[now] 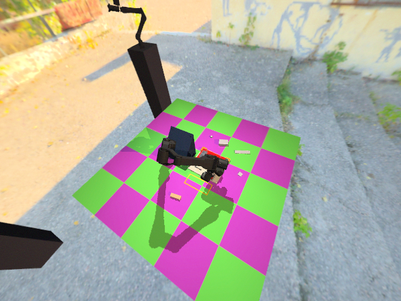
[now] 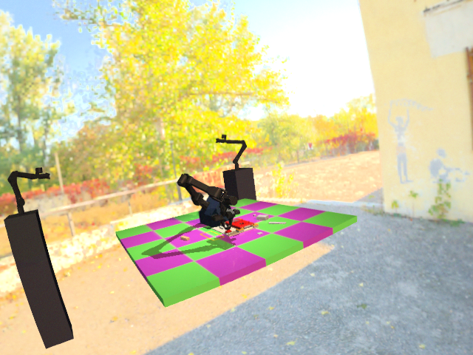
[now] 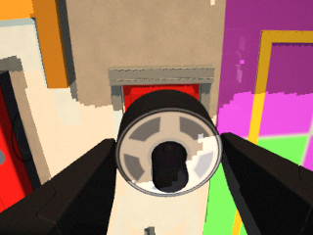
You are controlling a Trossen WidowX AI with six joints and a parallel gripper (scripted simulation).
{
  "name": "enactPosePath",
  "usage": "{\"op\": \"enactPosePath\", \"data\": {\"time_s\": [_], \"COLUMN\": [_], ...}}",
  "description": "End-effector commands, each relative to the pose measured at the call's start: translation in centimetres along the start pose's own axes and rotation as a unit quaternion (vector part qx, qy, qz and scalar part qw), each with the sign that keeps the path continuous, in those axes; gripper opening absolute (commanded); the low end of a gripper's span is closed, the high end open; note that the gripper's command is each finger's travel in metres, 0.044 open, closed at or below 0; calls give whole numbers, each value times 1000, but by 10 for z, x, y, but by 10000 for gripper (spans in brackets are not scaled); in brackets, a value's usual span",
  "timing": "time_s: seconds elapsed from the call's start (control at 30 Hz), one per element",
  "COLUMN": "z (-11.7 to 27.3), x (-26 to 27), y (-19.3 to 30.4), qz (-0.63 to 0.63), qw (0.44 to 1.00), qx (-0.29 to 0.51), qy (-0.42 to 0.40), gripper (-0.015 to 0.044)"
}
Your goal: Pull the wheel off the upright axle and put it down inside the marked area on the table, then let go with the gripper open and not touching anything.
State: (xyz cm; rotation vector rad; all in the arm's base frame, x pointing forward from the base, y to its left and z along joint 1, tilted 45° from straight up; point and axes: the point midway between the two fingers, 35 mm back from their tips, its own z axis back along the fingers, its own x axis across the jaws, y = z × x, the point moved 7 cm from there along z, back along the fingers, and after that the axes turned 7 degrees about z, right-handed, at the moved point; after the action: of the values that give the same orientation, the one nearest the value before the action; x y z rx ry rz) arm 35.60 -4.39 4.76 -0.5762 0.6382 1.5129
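The wheel (image 3: 168,123), black around its side with a pale spoked face, sits around the black upright axle (image 3: 169,172) in the wrist view. My gripper (image 3: 168,145) (image 1: 210,178) (image 2: 230,228) has a finger against each side of the wheel and is shut on it. A red part and a grey bracket (image 3: 161,76) (image 1: 196,169) show behind the wheel, on the beige board (image 3: 129,217). The marked area (image 1: 195,188) (image 3: 259,88) is a yellow outline on the table, just beside the board. The top and exterior views are too small to show the wheel clearly.
A red box (image 1: 212,153) (image 3: 10,147) with orange corner brackets (image 3: 53,54) stands beside the wheel. A dark blue block (image 1: 181,140) stands by the arm's base. An orange block (image 1: 175,196) (image 2: 185,237), a pale block (image 1: 223,142) and a pale strip (image 1: 242,152) lie on the table.
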Motion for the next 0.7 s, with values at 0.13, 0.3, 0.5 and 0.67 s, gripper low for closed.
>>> {"op": "enactPosePath", "data": {"time_s": [0.13, 0.3, 0.5, 0.67], "z": [0, 1, 3, 5], "x": [0, 0, 0, 0], "y": [0, 0, 0, 0], "qz": [-1, -1, -1, 0], "qw": [1000, 1000, 1000, 1000], "qx": [1, 1, 0, 0], "qy": [0, 0, 0, 0], "gripper": [128, 0, 0, 0]}}
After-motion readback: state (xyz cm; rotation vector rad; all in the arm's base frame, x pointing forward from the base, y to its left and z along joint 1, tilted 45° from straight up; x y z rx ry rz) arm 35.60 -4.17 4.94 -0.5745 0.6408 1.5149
